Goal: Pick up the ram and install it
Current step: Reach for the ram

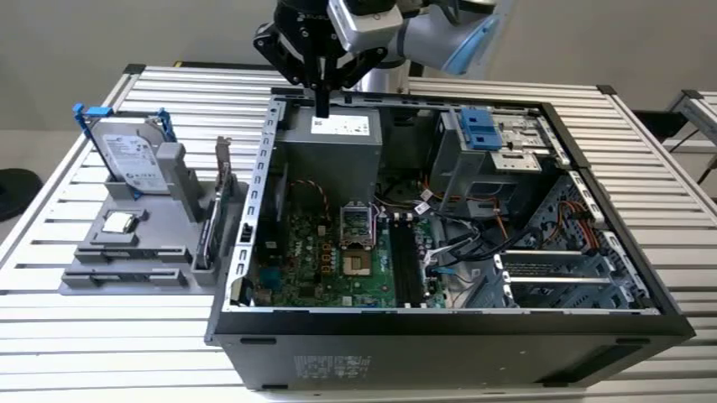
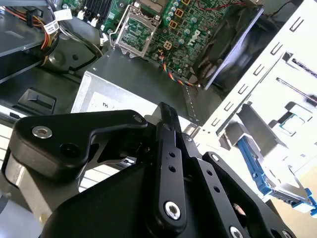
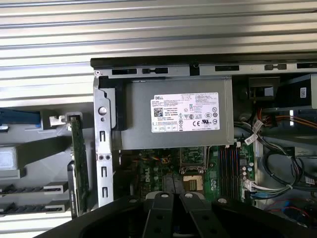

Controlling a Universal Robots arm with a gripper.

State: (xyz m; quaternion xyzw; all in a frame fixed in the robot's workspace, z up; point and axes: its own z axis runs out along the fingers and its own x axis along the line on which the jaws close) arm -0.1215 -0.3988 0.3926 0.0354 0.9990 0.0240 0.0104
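Hovering gripper (image 1: 322,105) over case (image 1: 448,340) | jaws together (empty) | ram (image 3: 78,163) apart, outside case

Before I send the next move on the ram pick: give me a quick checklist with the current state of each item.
1. Ram standing on edge in the grey holder, outside the computer case: ok.
2. Gripper empty: ok, it holds nothing.
3. Gripper open for a pick: not ok, it is shut.
4. Gripper above the ram: not ok, it hangs over the power supply inside the case.
5. Memory slots free: ok, they are empty.
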